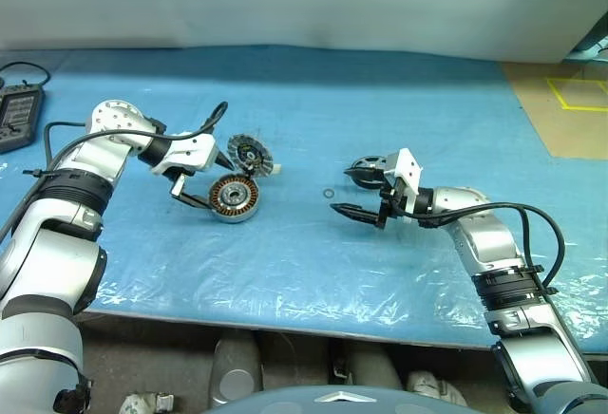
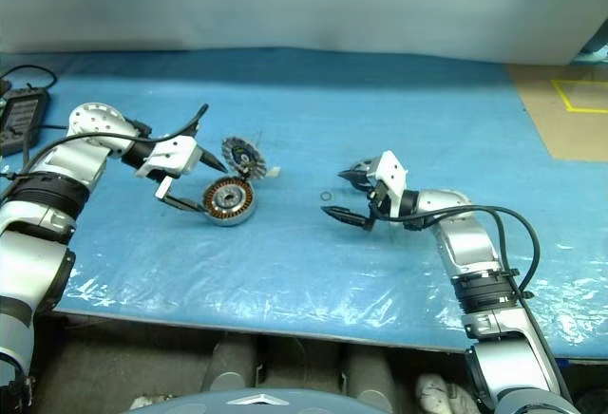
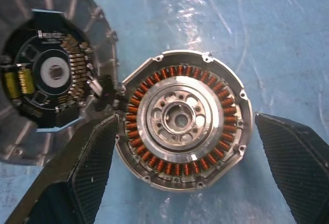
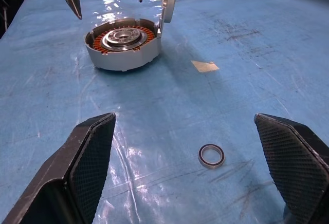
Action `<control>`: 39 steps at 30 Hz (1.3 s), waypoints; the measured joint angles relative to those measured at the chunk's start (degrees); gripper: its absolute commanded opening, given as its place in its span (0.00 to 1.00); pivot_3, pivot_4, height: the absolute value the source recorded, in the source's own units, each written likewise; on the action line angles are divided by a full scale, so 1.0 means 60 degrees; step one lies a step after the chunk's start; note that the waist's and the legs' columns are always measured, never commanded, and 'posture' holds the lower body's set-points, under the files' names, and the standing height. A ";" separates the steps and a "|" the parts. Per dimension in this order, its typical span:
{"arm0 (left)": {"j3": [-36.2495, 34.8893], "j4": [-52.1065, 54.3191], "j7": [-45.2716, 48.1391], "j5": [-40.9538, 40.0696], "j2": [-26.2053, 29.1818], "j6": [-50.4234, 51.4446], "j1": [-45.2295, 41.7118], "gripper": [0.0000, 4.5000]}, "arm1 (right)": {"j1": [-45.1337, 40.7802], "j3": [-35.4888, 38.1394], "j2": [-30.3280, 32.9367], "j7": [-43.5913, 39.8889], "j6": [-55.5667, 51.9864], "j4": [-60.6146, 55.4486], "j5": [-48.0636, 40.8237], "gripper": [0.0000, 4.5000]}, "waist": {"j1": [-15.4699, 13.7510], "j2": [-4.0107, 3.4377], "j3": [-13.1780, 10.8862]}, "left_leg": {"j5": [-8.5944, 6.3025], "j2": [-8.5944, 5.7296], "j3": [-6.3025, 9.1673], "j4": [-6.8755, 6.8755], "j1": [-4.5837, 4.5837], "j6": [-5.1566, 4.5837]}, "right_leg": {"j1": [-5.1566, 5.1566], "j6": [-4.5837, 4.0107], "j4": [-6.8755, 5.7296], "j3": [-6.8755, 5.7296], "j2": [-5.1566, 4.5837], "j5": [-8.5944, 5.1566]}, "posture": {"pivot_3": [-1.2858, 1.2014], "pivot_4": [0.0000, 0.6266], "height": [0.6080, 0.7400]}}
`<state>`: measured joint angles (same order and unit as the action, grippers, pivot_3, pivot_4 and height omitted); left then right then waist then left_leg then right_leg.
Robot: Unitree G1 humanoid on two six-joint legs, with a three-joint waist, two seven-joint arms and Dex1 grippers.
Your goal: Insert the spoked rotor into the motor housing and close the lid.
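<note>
The motor housing (image 1: 234, 197), a short silver cylinder with copper windings, lies open side up on the blue sheet; a silver hub with round holes sits in its middle (image 3: 180, 118). The lid (image 1: 253, 155) stands on edge and leans against the housing's far rim, its dark hub facing out. The spoked rotor lies partly hidden by my right gripper's far finger. My left gripper (image 1: 205, 181) hangs open just over the housing's left side, one finger (image 3: 90, 167) by the lid and the other finger (image 3: 295, 162) beyond the housing. My right gripper (image 1: 350, 193) stands open and empty to the right.
A tiny loose ring (image 4: 211, 155) lies on the sheet between the right gripper's fingers, just ahead of them. A scrap of tape (image 4: 204, 66) lies near the housing. A black device (image 1: 19, 115) with a cable sits far left. Brown board (image 1: 565, 110) with yellow tape lies back right.
</note>
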<state>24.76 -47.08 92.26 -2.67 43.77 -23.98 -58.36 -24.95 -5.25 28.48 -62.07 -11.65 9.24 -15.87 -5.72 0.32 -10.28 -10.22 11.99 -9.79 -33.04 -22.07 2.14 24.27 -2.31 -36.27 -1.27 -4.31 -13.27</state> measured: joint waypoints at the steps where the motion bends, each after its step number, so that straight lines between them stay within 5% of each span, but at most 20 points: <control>1: 0.0246 -0.0062 0.0000 -0.0014 0.0037 -0.0215 -0.0141 0.99 | 0.0002 0.0000 0.0001 0.0000 0.0031 0.0000 0.0001 1.00 | -0.0007 0.0000 0.0000 | 0.0000 -0.0002 0.0000 -0.0002 0.0003 0.0000 | 0.0000 0.0000 -0.0005 0.0002 -0.0001 0.0000 | 0.52 0.24 1.00; 19: 0.3714 -0.1546 0.0001 0.0116 -0.0242 -0.2779 -0.2267 0.99 | -0.0869 0.0012 0.0578 -0.0550 -0.0086 0.0550 -0.0013 1.00 | -0.0012 0.0003 -0.0001 | -0.0001 -0.0006 0.0000 -0.0019 0.0007 0.0004 | 0.0000 0.0001 -0.0031 0.0007 -0.0001 0.0000 | 0.52 0.24 1.00; 39: 0.4498 -0.2318 0.0001 0.0542 -0.0832 -0.3756 -0.2381 0.99 | -0.1331 0.0020 0.0810 -0.0734 -0.0163 0.0918 -0.0010 1.00 | -0.0026 0.0009 -0.0005 | -0.0001 -0.0003 0.0002 -0.0032 0.0011 0.0003 | 0.0000 0.0001 -0.0056 0.0007 0.0000 0.0001 | 0.52 0.24 1.00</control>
<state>51.75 -60.98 92.26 0.58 38.77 -46.51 -72.64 -32.93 -5.13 33.34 -66.48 -12.63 14.75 -15.93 -5.87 0.38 -10.31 -10.23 11.97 -9.78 -33.24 -22.00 2.16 24.27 -2.31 -36.60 -1.23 -4.31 -13.26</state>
